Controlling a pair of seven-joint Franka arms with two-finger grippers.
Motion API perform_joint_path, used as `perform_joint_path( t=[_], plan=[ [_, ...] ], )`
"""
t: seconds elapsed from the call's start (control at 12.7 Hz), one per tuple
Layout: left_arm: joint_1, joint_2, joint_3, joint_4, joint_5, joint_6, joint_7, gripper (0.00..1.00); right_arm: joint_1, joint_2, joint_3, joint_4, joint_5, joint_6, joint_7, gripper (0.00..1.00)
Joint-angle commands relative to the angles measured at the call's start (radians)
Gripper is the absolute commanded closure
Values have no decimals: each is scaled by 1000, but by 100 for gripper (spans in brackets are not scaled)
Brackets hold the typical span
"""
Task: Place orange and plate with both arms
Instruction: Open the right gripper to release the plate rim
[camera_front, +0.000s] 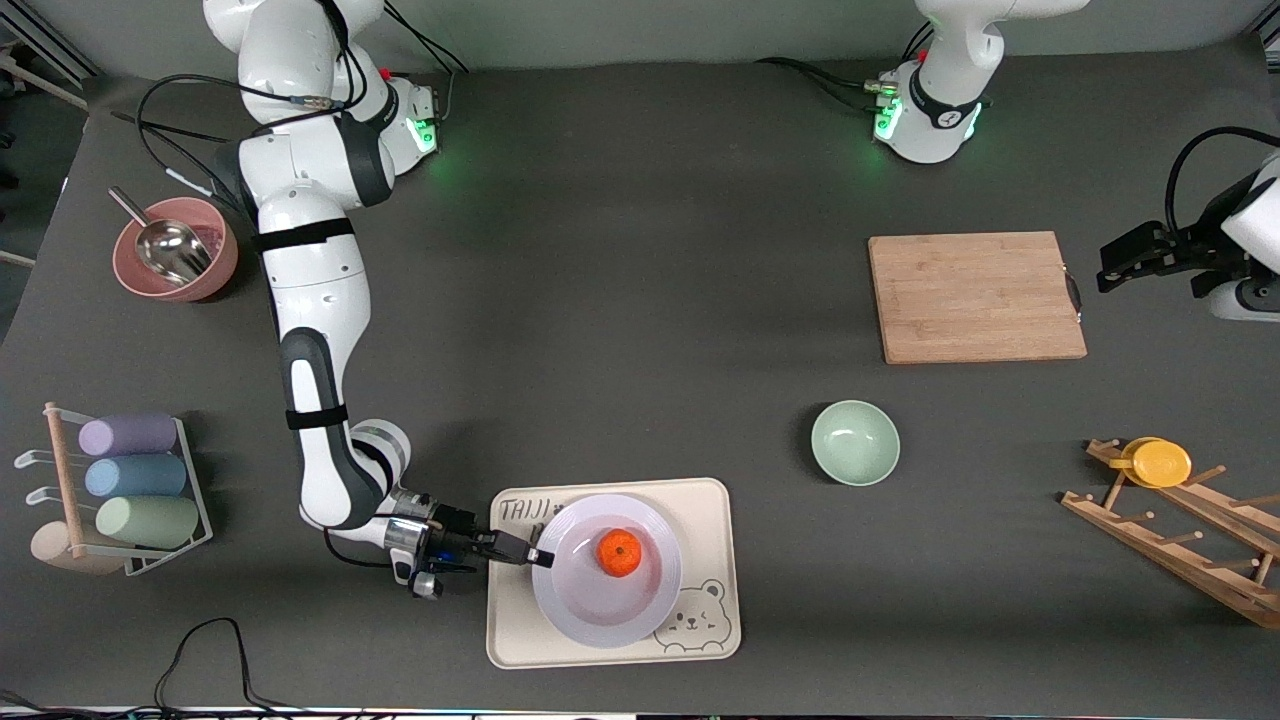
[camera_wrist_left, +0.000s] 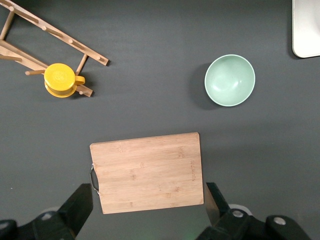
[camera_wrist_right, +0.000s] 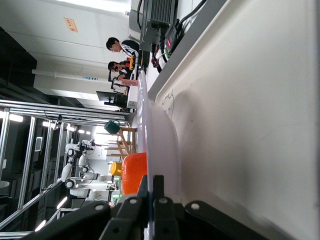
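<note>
The white plate (camera_front: 598, 603) sits on the cream bear tray (camera_front: 716, 512), near the front camera. The orange (camera_front: 619, 552) rests in the plate's middle. My right gripper (camera_front: 540, 556) is shut on the plate's rim at the edge toward the right arm's end. In the right wrist view its fingers (camera_wrist_right: 159, 186) pinch the thin rim of the plate (camera_wrist_right: 162, 140), with the orange (camera_wrist_right: 133, 172) just past them. My left gripper (camera_front: 1112, 268) hangs open and empty in the air off the wooden cutting board's (camera_front: 975, 297) handle end. Its wrist view looks down on the board (camera_wrist_left: 147, 170).
A mint-green bowl (camera_front: 855, 442) stands between tray and cutting board. A wooden peg rack with a yellow cup (camera_front: 1160, 462) lies at the left arm's end. A pink bowl with a metal scoop (camera_front: 175, 250) and a rack of pastel cups (camera_front: 130, 480) are at the right arm's end.
</note>
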Motion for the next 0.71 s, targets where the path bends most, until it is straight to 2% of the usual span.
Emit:
perform_joint_path(
  t=[0.0,0.16,0.24,0.31,0.39,0.63],
  plan=[
    [-7,-15,4,-24,4,21,19,0,-14,30,31,46,24,15,-44,72],
    [-7,-15,4,-23,4,20,17,0,-14,30,33,44,26,12,-44,52],
    [-9,-15,4,-20,4,20,11,0,-15,27,37,42,26,10,-40,32],
    [-12,-15,4,-17,4,18,-1,0,-21,18,39,41,24,9,-34,3],
    [-14,-14,4,-15,4,16,-4,0,-21,8,38,41,24,9,-22,0],
    [-12,-15,3,-6,2,12,-58,0,-18,-48,30,38,12,10,61,0]
  ],
)
